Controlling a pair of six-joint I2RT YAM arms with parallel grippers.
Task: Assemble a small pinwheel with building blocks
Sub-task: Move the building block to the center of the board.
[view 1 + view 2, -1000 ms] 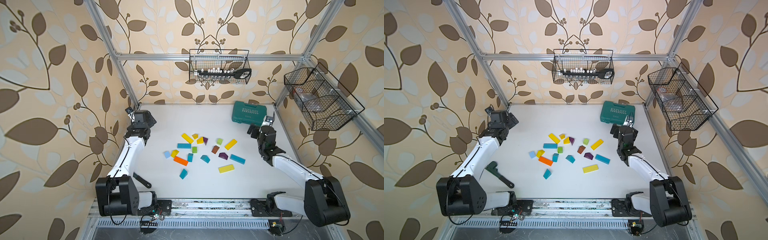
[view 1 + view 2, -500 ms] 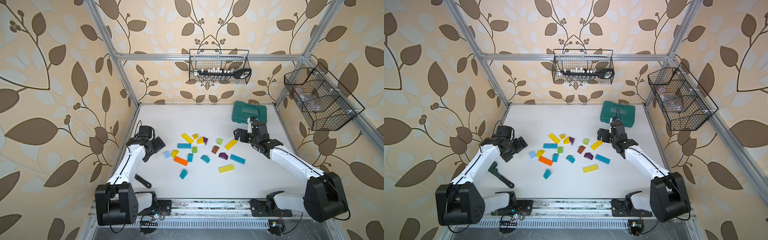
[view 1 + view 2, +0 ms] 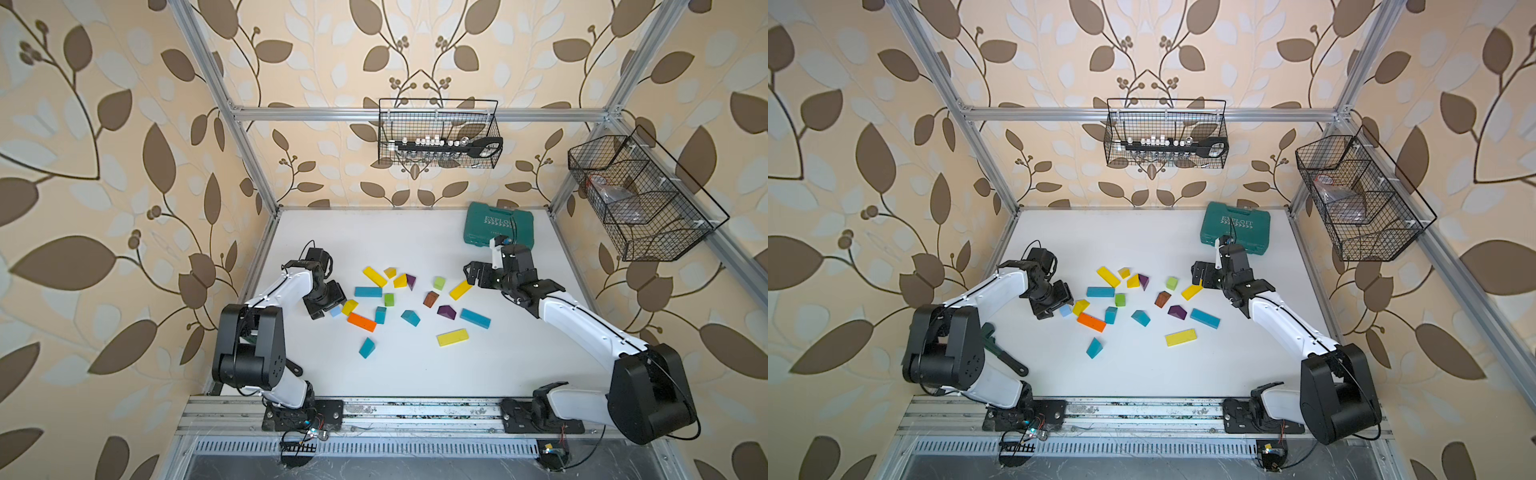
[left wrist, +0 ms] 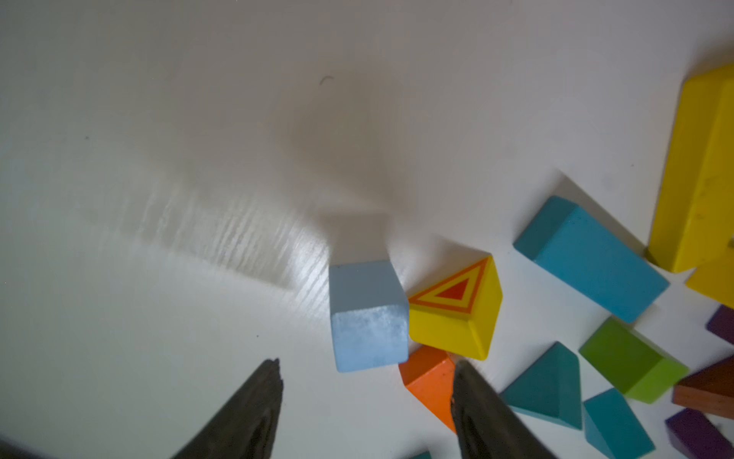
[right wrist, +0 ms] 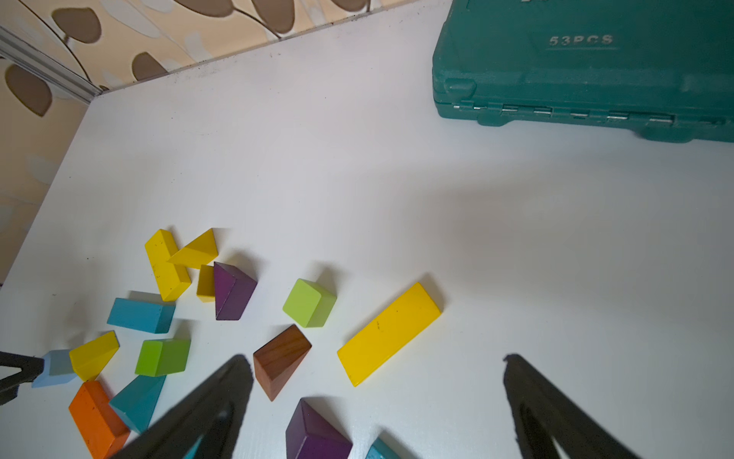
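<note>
Many matte blocks (image 3: 388, 299), yellow, teal and orange bars, green and pale-blue cubes, wedges, lie scattered on the tabletop (image 3: 415, 241), clear of its edges; left jaws stand apart beside the pale-blue cube (image 4: 367, 318), right jaws gape beside a yellow bar (image 5: 389, 334).

The white tabletop (image 4: 198, 238) is smooth, with faint wood-grain texture and a soft sheen where light catches it. The pale-blue painted cube (image 4: 369, 318) looks matt and chalky. The yellow painted wedge (image 4: 449, 330) beside it is smoother, one face printed with a red-and-orange triangle. The brown wooden wedge (image 5: 280, 359) shows visible grain under a slight gloss. Far right, the teal plastic case (image 5: 576, 79) is finely textured, with a bare metal hinge strip (image 5: 542, 111). The far black wire basket (image 3: 390, 124) hangs from a dull aluminium rail (image 3: 311, 113).
</note>
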